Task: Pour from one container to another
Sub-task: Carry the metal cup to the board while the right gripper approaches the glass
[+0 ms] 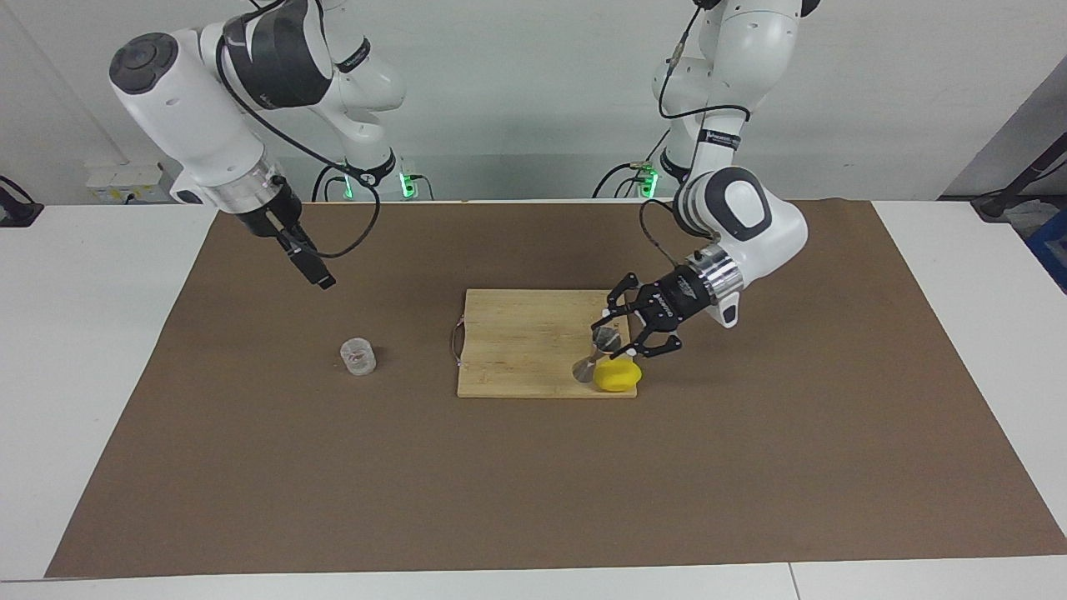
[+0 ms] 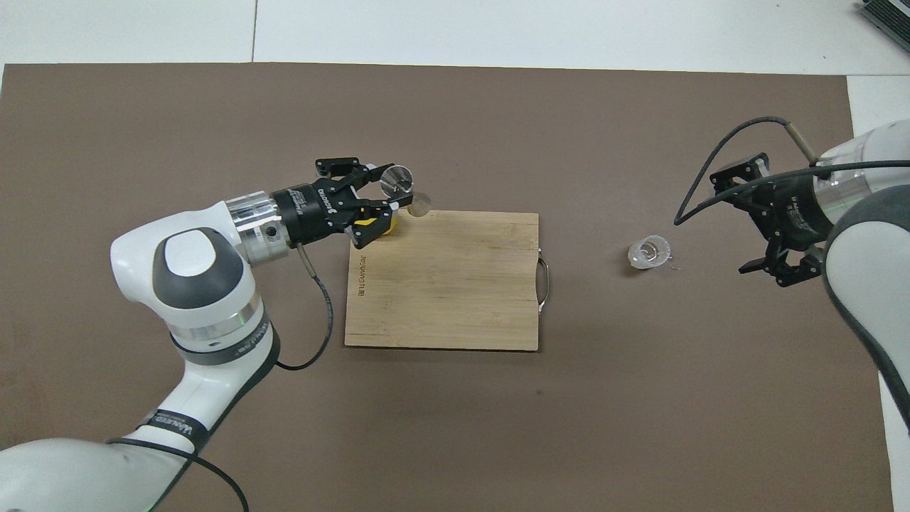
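Counter [image 1: 100,350] covered by a brown mat [image 1: 533,483], carrying a bamboo cutting board [image 1: 525,342] at the middle. Left gripper [image 1: 613,346] raised over the board's corner toward the left arm's end, jaws shut on the metal jigger [image 1: 593,354] at its upper cone, jigger tilted, lower cone well above the board surface. Right gripper [image 2: 764,220] raised over the mat toward the right arm's end of the board, jaws spread wide, holding nothing. Yellow lemon [image 1: 618,376] on the board at the corner farthest from the robots toward the left arm's end, partly under the left gripper. Clear cup [image 1: 358,356] upright on the mat, well apart from the board toward the right arm's end, off the handle [image 1: 456,342] edge of the board, near the right gripper but not touched by it.
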Available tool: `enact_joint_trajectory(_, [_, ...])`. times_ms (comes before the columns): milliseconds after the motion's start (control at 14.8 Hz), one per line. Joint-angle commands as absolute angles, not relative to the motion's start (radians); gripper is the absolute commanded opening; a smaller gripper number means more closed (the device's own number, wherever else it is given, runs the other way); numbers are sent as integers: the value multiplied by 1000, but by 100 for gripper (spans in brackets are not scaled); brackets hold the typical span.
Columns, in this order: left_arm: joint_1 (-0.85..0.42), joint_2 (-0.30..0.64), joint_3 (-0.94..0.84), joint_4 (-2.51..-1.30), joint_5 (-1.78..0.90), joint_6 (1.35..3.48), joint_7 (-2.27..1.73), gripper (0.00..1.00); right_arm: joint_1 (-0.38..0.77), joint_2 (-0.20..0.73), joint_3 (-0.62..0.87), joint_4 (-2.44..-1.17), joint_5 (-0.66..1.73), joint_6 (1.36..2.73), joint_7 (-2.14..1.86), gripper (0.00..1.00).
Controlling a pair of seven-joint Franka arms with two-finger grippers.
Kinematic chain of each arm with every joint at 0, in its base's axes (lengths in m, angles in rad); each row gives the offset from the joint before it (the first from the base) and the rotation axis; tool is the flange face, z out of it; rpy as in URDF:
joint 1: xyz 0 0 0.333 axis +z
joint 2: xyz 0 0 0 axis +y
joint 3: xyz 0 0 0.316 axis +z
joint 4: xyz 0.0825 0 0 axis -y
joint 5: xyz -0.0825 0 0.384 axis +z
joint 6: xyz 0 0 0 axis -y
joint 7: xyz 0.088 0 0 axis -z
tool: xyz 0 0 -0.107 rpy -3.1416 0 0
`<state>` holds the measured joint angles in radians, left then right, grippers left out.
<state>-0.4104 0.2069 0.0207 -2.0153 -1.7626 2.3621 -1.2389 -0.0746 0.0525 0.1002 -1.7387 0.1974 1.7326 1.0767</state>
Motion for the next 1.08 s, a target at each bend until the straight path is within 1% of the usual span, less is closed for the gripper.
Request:
enact_joint_trajectory(0, [-527, 209, 38, -2003, -1810, 2477, -1252, 0, -135, 116, 106, -1773, 287, 1784, 1155, 100])
enact_joint_trajectory(135, [-602, 216, 40, -1999, -1822, 2560, -1253, 0, -155, 159, 104, -1781, 337, 1830, 1163, 100])
enact_joint_trajectory(271, [-655, 244, 41, -1971, -1830, 2632, -1255, 0, -170, 181, 106, -1815, 386, 1914, 1177, 100])
enact_joint_trajectory(339, [-676, 253, 41, -1967, -1835, 2657, -1255, 0, -175, 207, 106, -1824, 408, 1936, 1177, 100])
enact_joint_trajectory(474, [-698, 277, 41, -1941, -1856, 2678, -1252, 0, -176, 268, 106, -1822, 416, 1979, 1174, 100])
enact_joint_trajectory(610, [-719, 304, 43, -1908, -1885, 2686, -1250, 0, -176, 305, 106, -1822, 435, 2028, 1173, 100])
enact_joint_trajectory(677, [-730, 310, 44, -1898, -1899, 2688, -1250, 0, -184, 322, 106, -1821, 475, 2036, 1169, 100])
enact_joint_trajectory(881, [-765, 347, 51, -1885, -1899, 2691, -1249, 0, -221, 377, 106, -1828, 492, 2036, 1060, 100])
enact_joint_trajectory(1016, [-769, 360, 54, -1870, -1899, 2692, -1249, 0, -235, 383, 106, -1850, 514, 2034, 1026, 100])
